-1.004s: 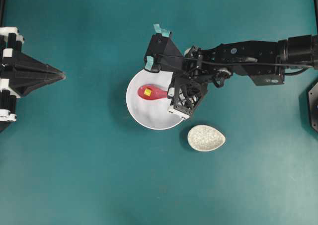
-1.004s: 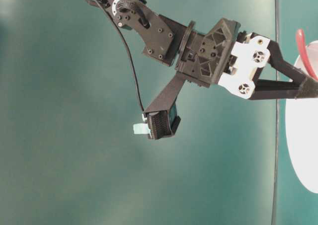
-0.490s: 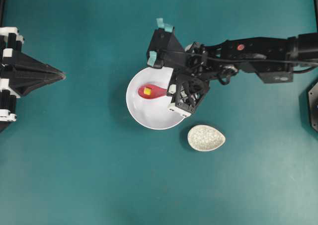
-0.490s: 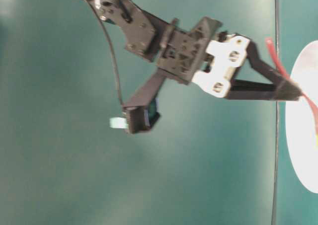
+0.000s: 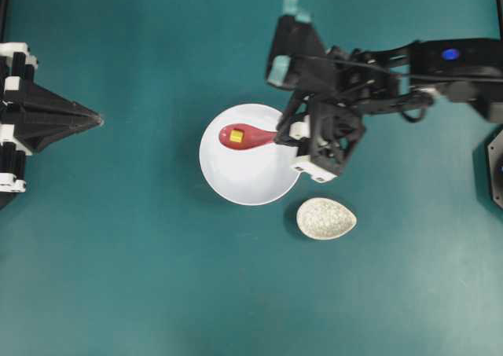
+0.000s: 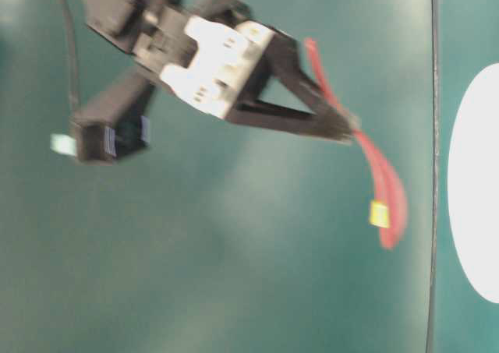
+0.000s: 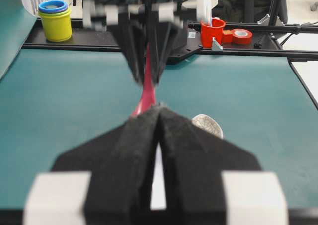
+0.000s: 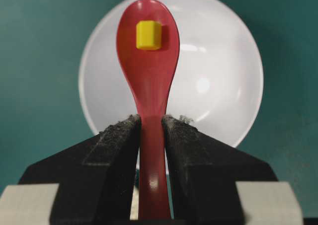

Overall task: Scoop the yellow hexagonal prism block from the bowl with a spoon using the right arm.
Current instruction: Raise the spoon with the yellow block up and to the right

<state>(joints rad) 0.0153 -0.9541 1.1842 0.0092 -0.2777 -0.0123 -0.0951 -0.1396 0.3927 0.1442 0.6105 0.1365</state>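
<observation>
My right gripper (image 8: 151, 121) is shut on the handle of the pink-red spoon (image 8: 149, 76). The tiny yellow hexagonal prism block (image 8: 148, 35) lies in the spoon's scoop. In the overhead view the spoon (image 5: 247, 137) and the block (image 5: 235, 137) hang over the upper part of the white bowl (image 5: 244, 175). The table-level view shows the spoon (image 6: 387, 193) with the block (image 6: 380, 213) lifted well clear of the bowl (image 6: 475, 189). At the far left my left gripper (image 5: 98, 120) rests shut and empty, its tips (image 7: 159, 108) pointing at the bowl.
A speckled grey-white teardrop spoon rest (image 5: 326, 218) lies just below and right of the bowl. Beyond the table's far edge stand a yellow cup with a blue rim (image 7: 55, 20), a red cup (image 7: 212, 32) and a red tape roll (image 7: 242, 36).
The right arm has risen, lifting the spoon with the yellow block in its scoop up out of the bowl. The left arm has not moved.
</observation>
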